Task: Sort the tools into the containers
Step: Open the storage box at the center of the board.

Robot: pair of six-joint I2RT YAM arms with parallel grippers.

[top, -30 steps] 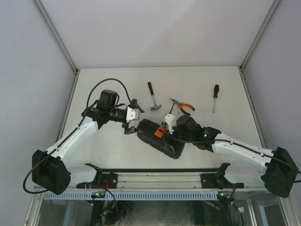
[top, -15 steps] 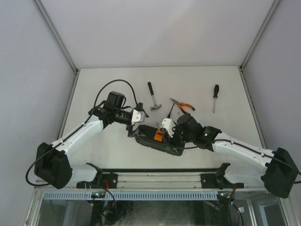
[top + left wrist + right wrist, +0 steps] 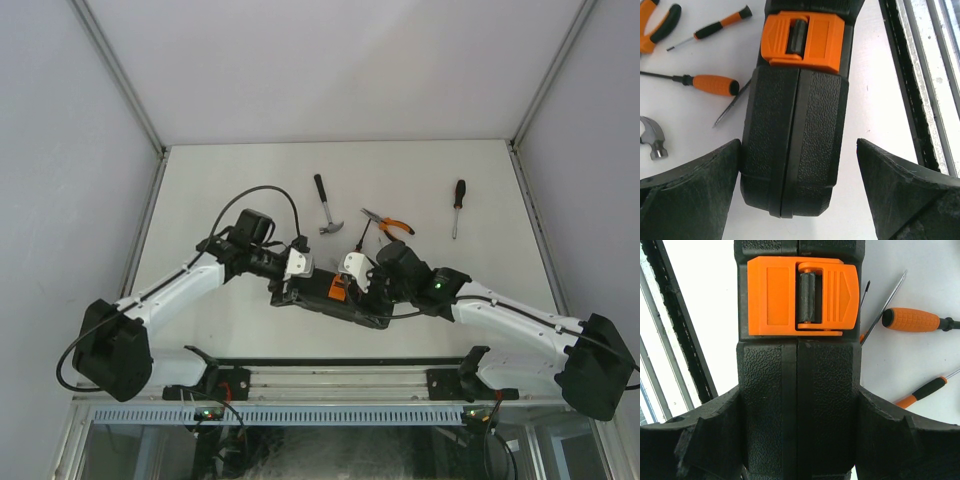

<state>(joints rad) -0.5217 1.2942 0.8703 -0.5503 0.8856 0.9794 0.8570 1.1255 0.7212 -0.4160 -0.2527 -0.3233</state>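
Standing on edge on the bench (image 3: 220,190), the shut case (image 3: 312,298) sits between the left gripper (image 3: 297,268) and right gripper (image 3: 352,272). Left wrist: gripper spread, touching the case on one side only; an uneven push may tip it. Right wrist: gripper pinches the case; a slip could drop it onto the screwdrivers (image 3: 912,320).

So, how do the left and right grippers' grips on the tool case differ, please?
The right gripper presses both fingers on the tool case; the left gripper touches with one, a gap beside the other. The left gripper sits left of the orange latch, the right gripper right of it. Both straddle the case.
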